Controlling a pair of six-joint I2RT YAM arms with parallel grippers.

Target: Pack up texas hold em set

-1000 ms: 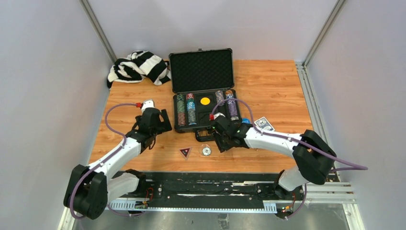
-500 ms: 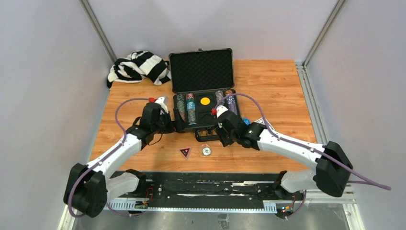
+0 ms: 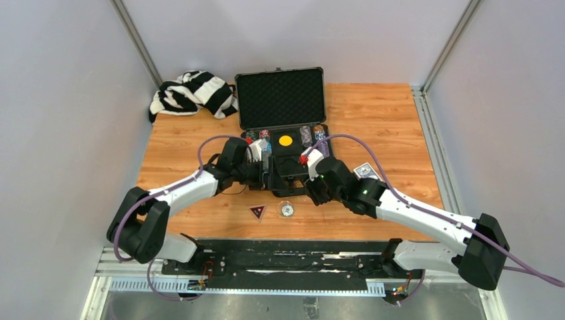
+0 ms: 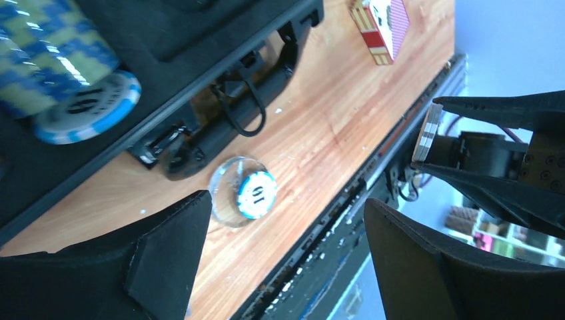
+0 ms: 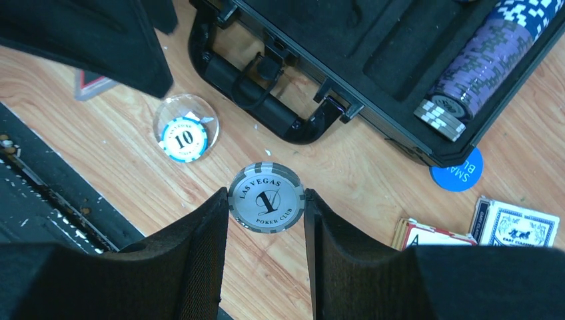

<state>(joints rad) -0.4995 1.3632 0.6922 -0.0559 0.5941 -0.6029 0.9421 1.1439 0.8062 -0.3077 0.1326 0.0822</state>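
Nearest you, just beyond the black base rail (image 3: 280, 261), a dark red triangular marker (image 3: 258, 212) lies on the wooden table (image 3: 380, 120). To its right is a clear round puck (image 5: 184, 138) with a blue-and-white 10 chip inside. The two lie apart from each other, just in front of the case handle (image 5: 260, 100).

Your right claw (image 5: 266, 198) hangs over the table just right of the puck. It is clenched on a grey Las Vegas chip (image 5: 266, 187) marked 1, gripped by its edges. Further right lie a blue round disc (image 5: 460, 175), a red card box (image 5: 426, 237) and a blue-backed deck (image 5: 516, 223). The case corner cuts off part of the disc, and from above your right arm hides it altogether.

Your left claw (image 4: 283, 223) hovers over the near left part of the case, jaws spread wide with nothing between them. From above it covers the near ends of the left chip rows.

The black case (image 3: 280, 100) stands open mid-table, with its foam-lined lid raised on the far side. In the tray you can see a blue-and-green chip row (image 4: 46, 47) on the left, a purple chip row (image 5: 490, 60) on the right and a yellow disc (image 3: 286, 141) between them.

Farthest left, a striped cloth (image 3: 193, 92) is bunched just beside the lid; you cannot tell whether they touch
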